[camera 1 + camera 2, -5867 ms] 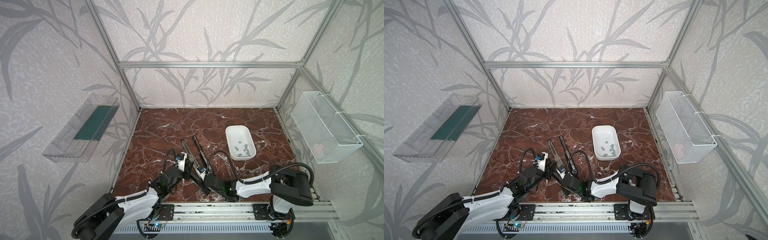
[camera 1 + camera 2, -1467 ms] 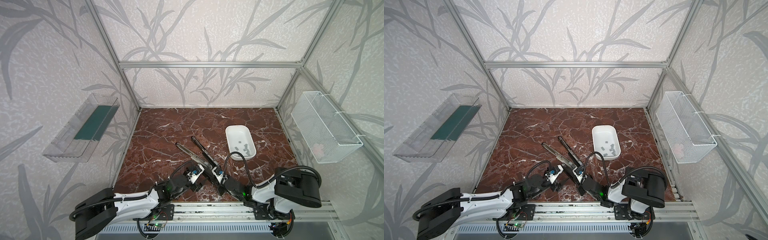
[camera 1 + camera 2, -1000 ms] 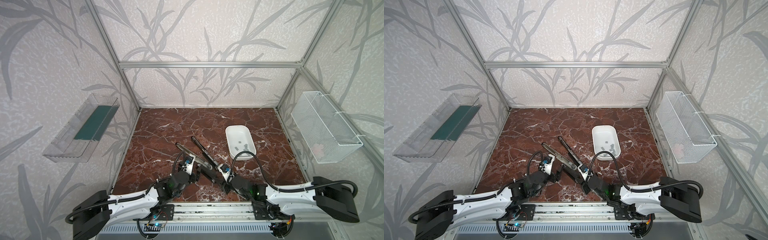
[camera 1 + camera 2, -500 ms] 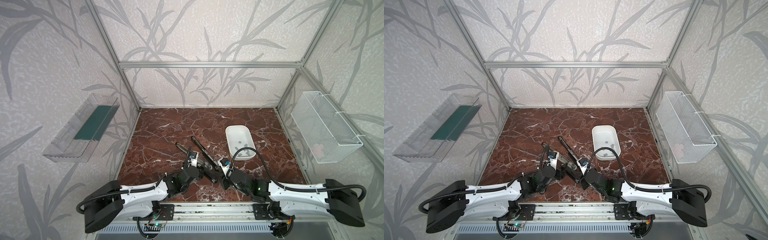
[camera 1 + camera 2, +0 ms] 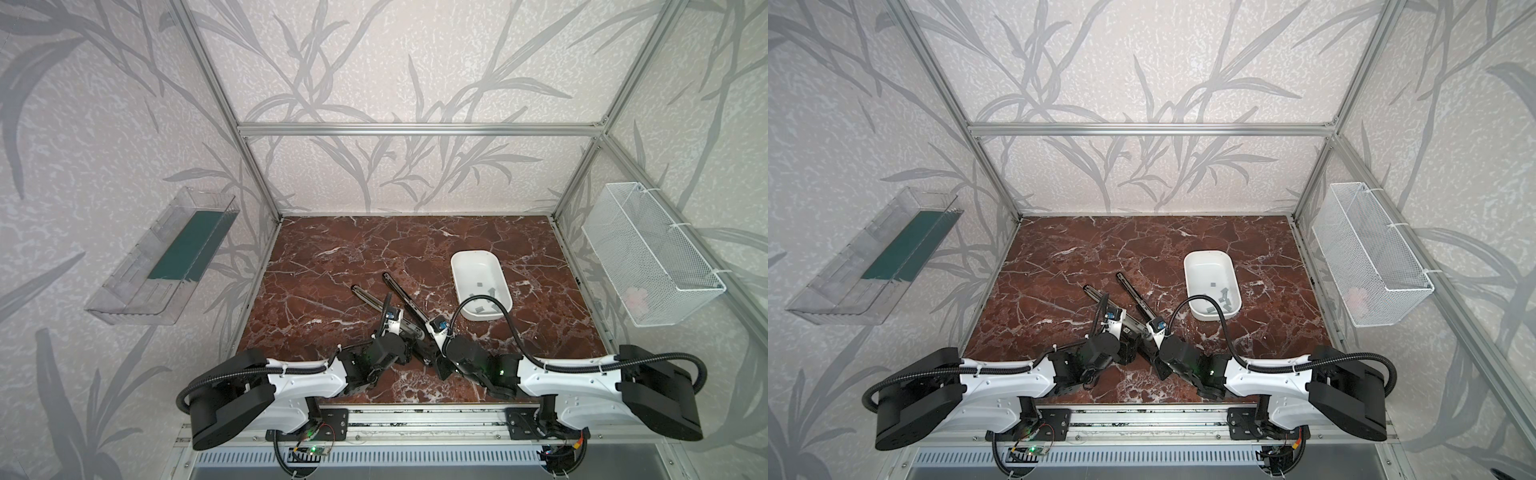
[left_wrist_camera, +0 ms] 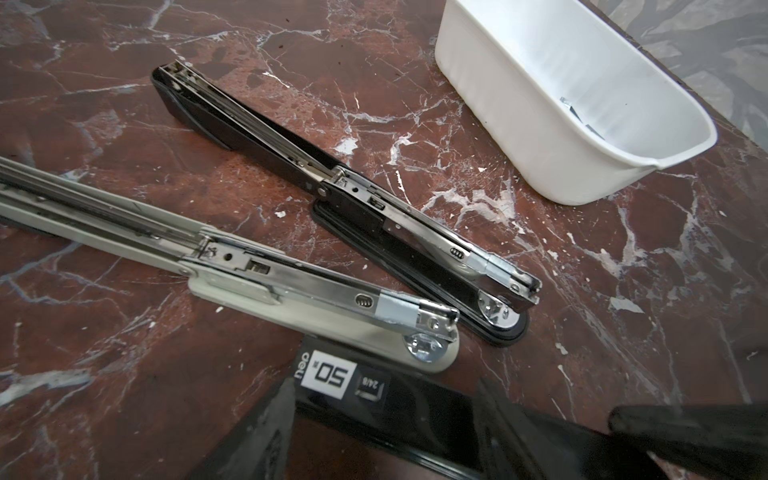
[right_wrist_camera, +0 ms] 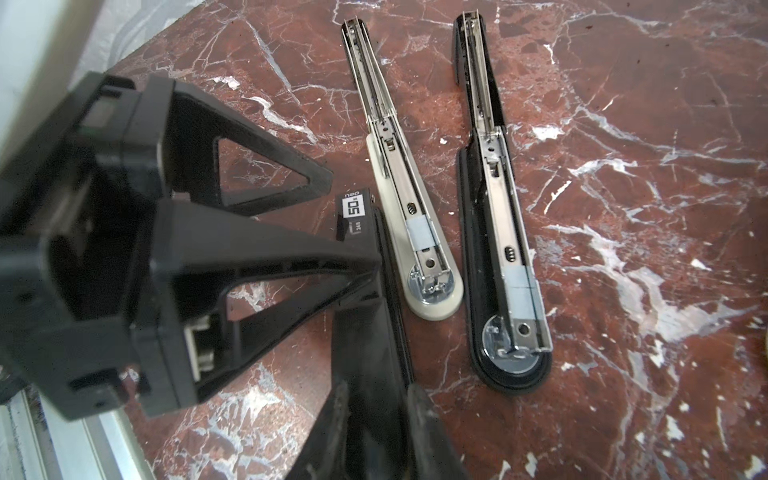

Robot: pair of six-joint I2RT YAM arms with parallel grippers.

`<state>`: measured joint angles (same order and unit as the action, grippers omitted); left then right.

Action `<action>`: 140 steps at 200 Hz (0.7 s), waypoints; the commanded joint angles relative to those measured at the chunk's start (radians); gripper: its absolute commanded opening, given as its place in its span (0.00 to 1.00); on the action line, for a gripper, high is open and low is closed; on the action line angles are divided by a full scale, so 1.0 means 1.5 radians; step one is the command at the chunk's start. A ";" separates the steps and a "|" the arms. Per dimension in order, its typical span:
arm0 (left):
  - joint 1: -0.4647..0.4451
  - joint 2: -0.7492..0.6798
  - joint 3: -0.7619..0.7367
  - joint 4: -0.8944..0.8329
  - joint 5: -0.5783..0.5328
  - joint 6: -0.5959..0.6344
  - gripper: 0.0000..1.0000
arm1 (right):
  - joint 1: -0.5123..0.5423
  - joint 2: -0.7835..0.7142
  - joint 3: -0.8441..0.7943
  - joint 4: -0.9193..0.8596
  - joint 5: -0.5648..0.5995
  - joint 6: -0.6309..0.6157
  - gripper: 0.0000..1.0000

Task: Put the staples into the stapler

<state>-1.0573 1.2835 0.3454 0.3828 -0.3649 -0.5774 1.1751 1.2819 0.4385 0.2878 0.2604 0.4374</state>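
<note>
On the marble table [image 5: 332, 266], the left gripper [image 7: 353, 221] is held open astride the labelled end of a labelled black stapler [image 6: 328, 372] at the near middle, whose body is clamped by the right gripper [image 7: 376, 390]. A white tray [image 5: 476, 266] is set far right. Just beyond the grippers, a beige stapler [image 6: 291, 291] and an opened black stapler [image 6: 415, 232] are laid open side by side, a grey strip [image 6: 397, 311] seated in each. Loose staples [image 5: 1225, 296] are seen in the tray.
</note>
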 commanded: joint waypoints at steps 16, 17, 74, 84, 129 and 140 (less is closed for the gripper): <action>-0.002 0.029 0.021 0.041 0.016 -0.021 0.68 | -0.002 0.018 -0.003 -0.019 -0.016 0.008 0.22; -0.002 0.030 0.022 0.041 0.016 -0.020 0.68 | -0.002 0.018 -0.003 -0.019 -0.017 0.007 0.22; -0.016 0.138 -0.031 0.213 -0.017 -0.018 0.66 | 0.017 0.096 -0.084 0.119 -0.005 0.022 0.20; -0.020 0.168 -0.041 0.251 -0.029 -0.014 0.66 | 0.026 0.133 -0.089 0.145 0.009 0.027 0.21; -0.023 0.208 -0.065 0.350 -0.062 0.010 0.66 | 0.026 0.166 -0.095 0.191 0.009 0.034 0.23; -0.022 0.181 -0.052 0.299 -0.072 0.015 0.66 | 0.026 0.132 -0.078 0.145 0.014 0.020 0.25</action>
<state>-1.0790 1.5742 0.2741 0.9108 -0.4736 -0.5480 1.1934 1.5005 0.3370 0.7338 0.3397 0.4858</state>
